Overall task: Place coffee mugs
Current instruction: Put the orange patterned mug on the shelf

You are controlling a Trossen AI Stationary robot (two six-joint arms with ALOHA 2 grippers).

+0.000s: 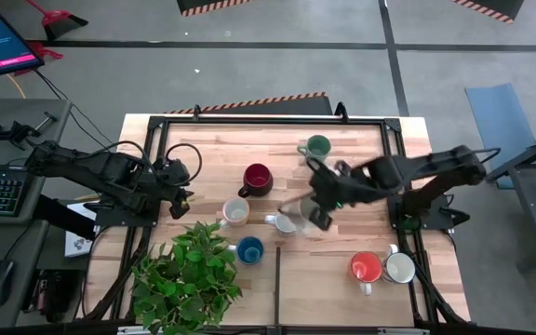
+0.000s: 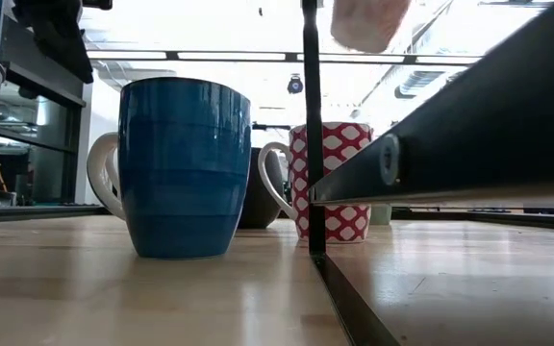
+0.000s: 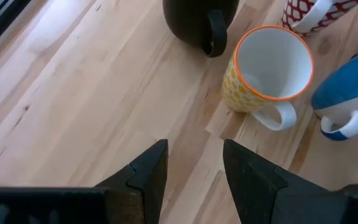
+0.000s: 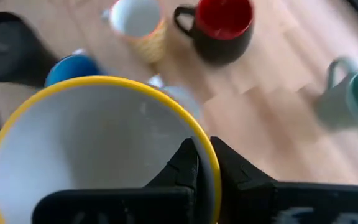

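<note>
My right gripper (image 1: 316,212) is shut on a white mug with a yellow rim (image 4: 92,149), which hangs above the middle of the table and shows at the top of the low view (image 2: 368,21). On the table stand a dark red mug (image 1: 257,177), a green mug (image 1: 318,146), a yellow-dotted mug (image 3: 266,68), a blue mug (image 2: 183,163), a red-and-white checked mug (image 2: 330,178), an orange mug (image 1: 366,267) and a white mug (image 1: 399,268). My left gripper (image 3: 194,165) waits open above bare wood at the table's left. My right gripper pinches the mug's yellow rim (image 4: 209,163), one finger (image 4: 188,168) inside the mug and the other (image 4: 232,171) outside its wall. The fingers slant down onto the rim from above. The mug is lifted clear of the table, its mouth facing up toward the wrist.
A leafy potted plant (image 1: 189,274) stands at the near left. A black frame runs round the table, with a bar (image 1: 277,279) going from the middle to the near edge. Bare wood lies at the far left and between the green and orange mugs.
</note>
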